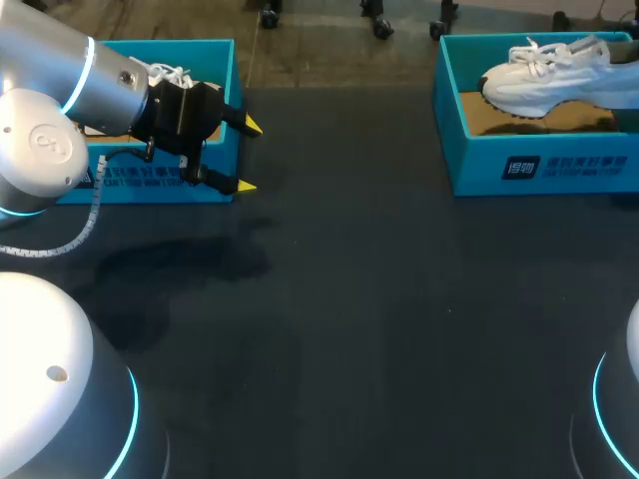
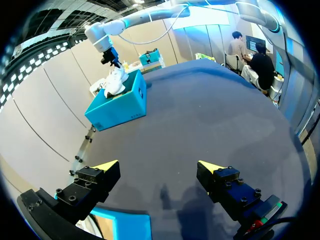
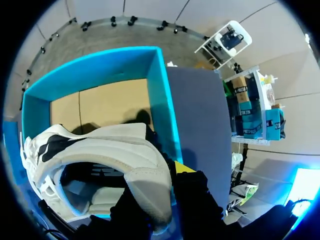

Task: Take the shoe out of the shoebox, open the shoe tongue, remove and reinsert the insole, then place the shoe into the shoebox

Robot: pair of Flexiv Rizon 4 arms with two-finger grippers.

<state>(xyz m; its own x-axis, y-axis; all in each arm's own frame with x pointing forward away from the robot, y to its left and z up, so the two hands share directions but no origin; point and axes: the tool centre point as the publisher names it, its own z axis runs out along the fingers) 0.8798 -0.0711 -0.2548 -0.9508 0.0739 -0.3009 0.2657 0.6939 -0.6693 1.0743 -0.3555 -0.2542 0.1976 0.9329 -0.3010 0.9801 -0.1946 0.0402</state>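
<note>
- The dark table (image 1: 379,329) takes up nearly the whole scene, its middle a flat matte stretch. Both teal boxes sit along its far edge, well apart.
- At the far right stands the shoebox (image 1: 539,165), teal outside with a brown cardboard floor. The white shoe (image 1: 549,80) is in it, toe towards the table's middle, its upper rising above the rim.
- From the left wrist, that shoebox (image 2: 120,102) and shoe (image 2: 116,80) are far ahead across the table. The right gripper (image 2: 111,56) is down on the shoe from above.
- Close in, the right gripper (image 3: 162,192) has its fingers clamped either side of the shoe's (image 3: 100,150) padded heel collar. The collar hides one yellow tip.
- At the far left is a second box (image 1: 215,60), with white laces (image 1: 170,73) showing over its wall.
- The left gripper (image 1: 250,156) hangs in front of that box's near right corner, fingers spread wide and holding nothing. From its own wrist (image 2: 159,167), only dark tabletop lies between the tips.
</note>
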